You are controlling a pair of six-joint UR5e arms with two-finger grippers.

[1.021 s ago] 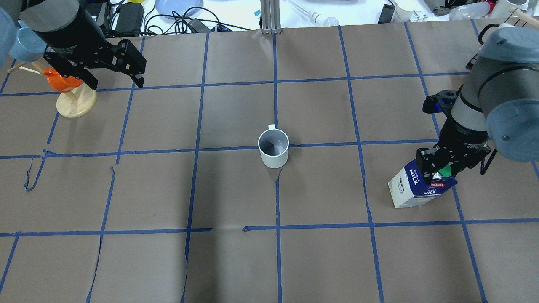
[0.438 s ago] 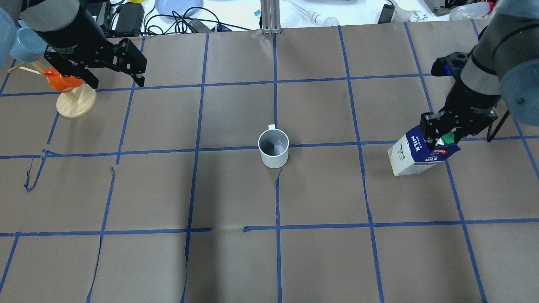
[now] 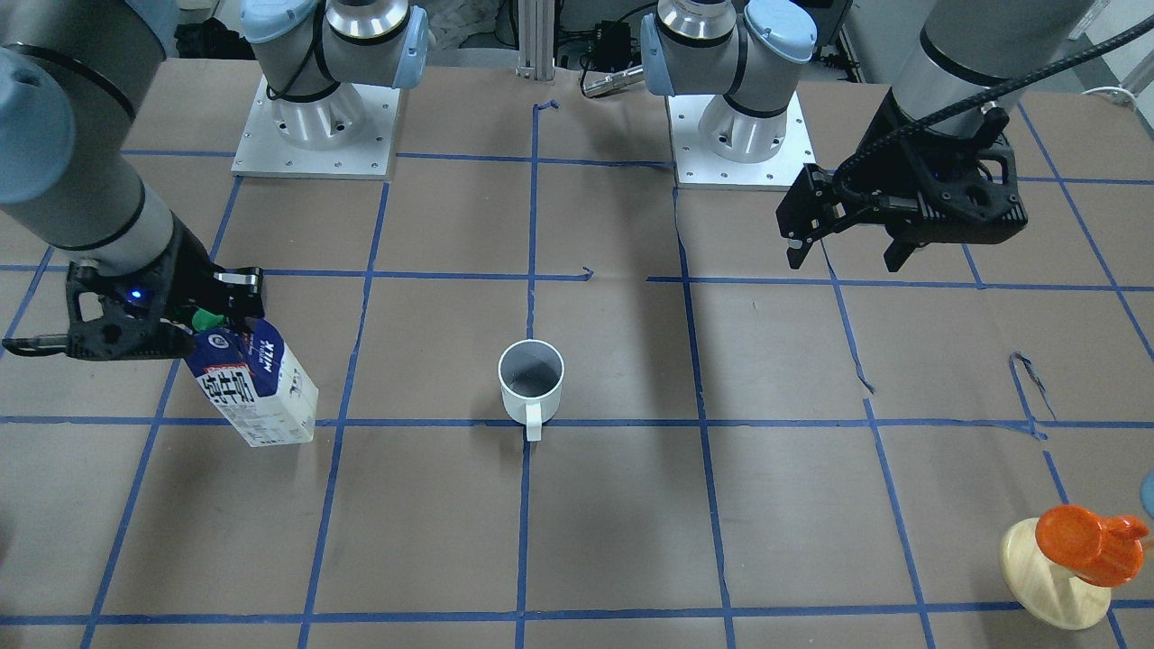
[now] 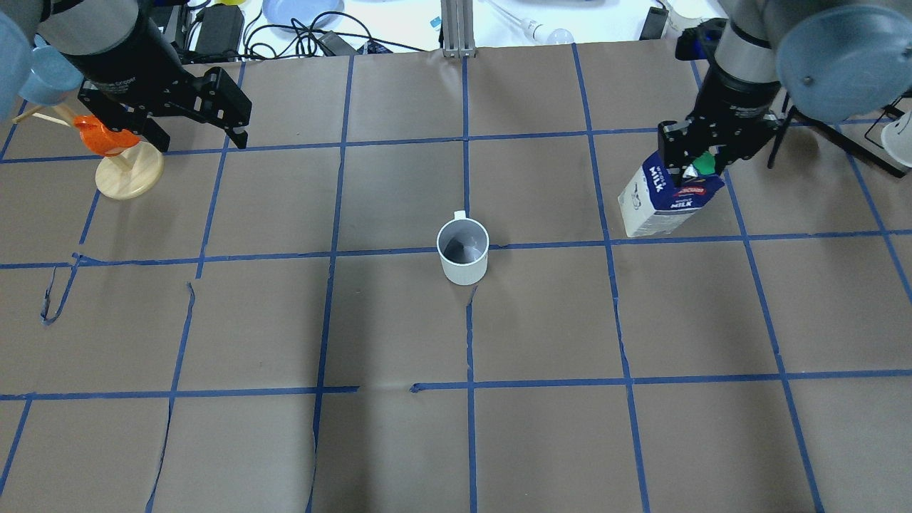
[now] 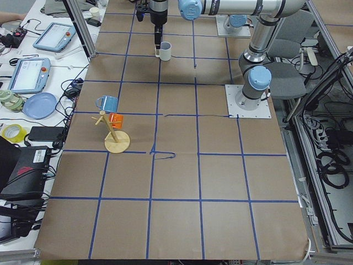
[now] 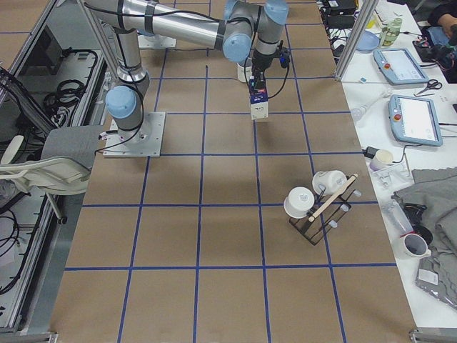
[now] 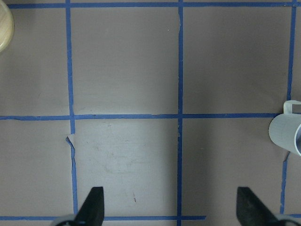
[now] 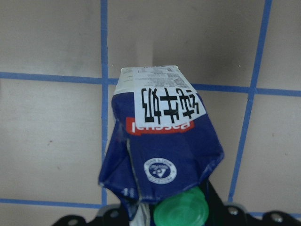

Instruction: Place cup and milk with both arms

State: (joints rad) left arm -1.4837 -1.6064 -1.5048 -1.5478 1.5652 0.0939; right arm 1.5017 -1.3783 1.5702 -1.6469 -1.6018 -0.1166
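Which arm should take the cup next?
Probably left: the left pincer is open and empty, while the right pincer is shut on the milk. The cup stands free between them.

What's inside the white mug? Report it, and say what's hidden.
The cup looks empty: the overhead view shows its grey inside down to the bottom, nothing in it. From the front-facing view its near wall hides the bottom.

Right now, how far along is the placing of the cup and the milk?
Nothing looks placed yet. In hand: the right gripper is shut on the tilted milk. To do: the cup stands untouched at the centre, and the left gripper is open and empty.
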